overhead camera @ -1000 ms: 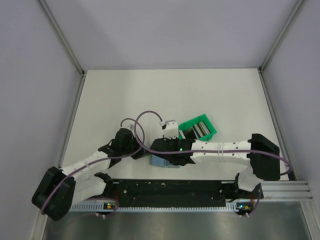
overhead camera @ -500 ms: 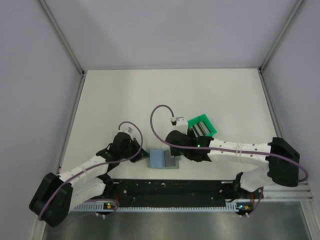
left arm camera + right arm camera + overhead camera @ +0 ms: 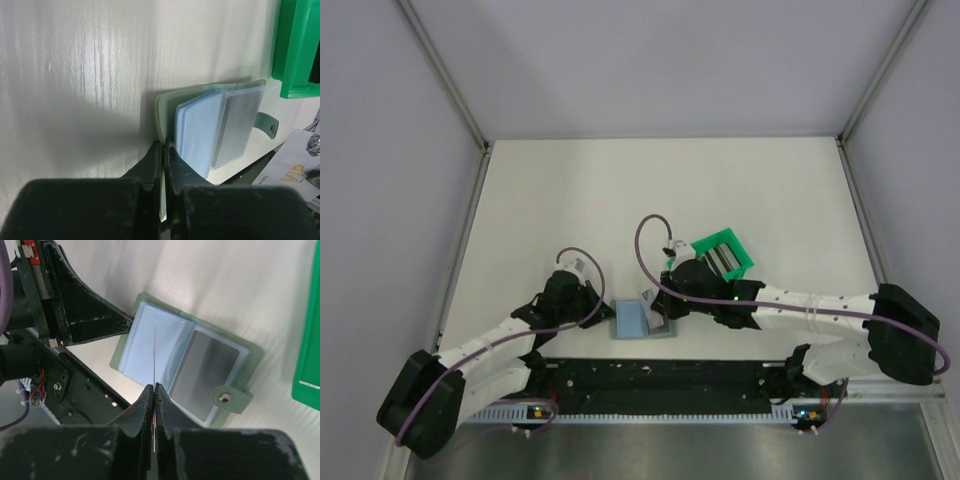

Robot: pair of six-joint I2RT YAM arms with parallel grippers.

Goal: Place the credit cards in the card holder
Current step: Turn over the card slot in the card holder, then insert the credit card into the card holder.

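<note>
The card holder point(image 3: 192, 365) lies open near the table's front edge, grey-green outside, light blue pockets inside. A grey card point(image 3: 202, 375) fills its right pocket. My left gripper point(image 3: 164, 144) is shut on the left edge of the card holder point(image 3: 215, 125), pinning the cover. My right gripper point(image 3: 154, 386) is shut on a whitish credit card point(image 3: 154, 352), seen edge-on, standing above the holder's right pocket. In the left wrist view that card point(image 3: 295, 165) shows gold lettering. From above, the card point(image 3: 648, 296) hangs over the card holder point(image 3: 632, 322).
A bright green open bin point(image 3: 720, 255) with dark and grey cards inside stands just behind and right of the holder. The black base rail point(image 3: 660, 380) runs close in front. The left gripper's fingers point(image 3: 100, 315) lie against the holder's left side.
The right arm has drawn back to the right, uncovering the holder, and now holds the card over the holder's right half. The left gripper stays at the holder's left edge.
</note>
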